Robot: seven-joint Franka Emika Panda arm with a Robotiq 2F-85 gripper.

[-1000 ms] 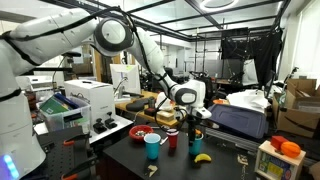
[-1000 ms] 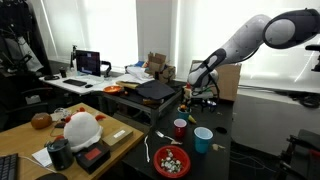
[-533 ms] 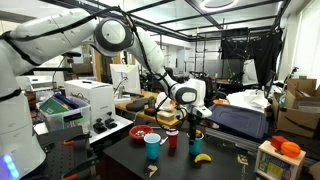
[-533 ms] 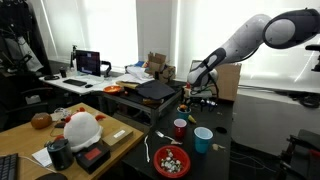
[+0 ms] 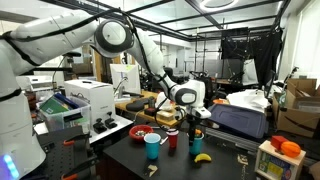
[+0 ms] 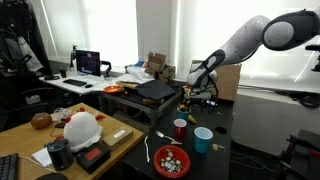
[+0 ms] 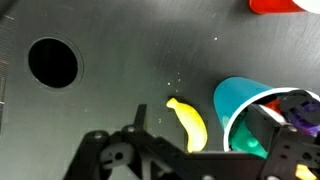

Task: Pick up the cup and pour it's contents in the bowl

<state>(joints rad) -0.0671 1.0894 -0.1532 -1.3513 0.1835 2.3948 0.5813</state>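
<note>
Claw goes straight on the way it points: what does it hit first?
Likely the rim of the cup: in the wrist view it sits under one finger of the open claw. The banana lies in the gap; depth unclear.

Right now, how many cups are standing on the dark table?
3: a teal cup next to the bowl, a red cup beside it, a blue cup by the banana in the wrist view. Clutter may hide more.
</note>
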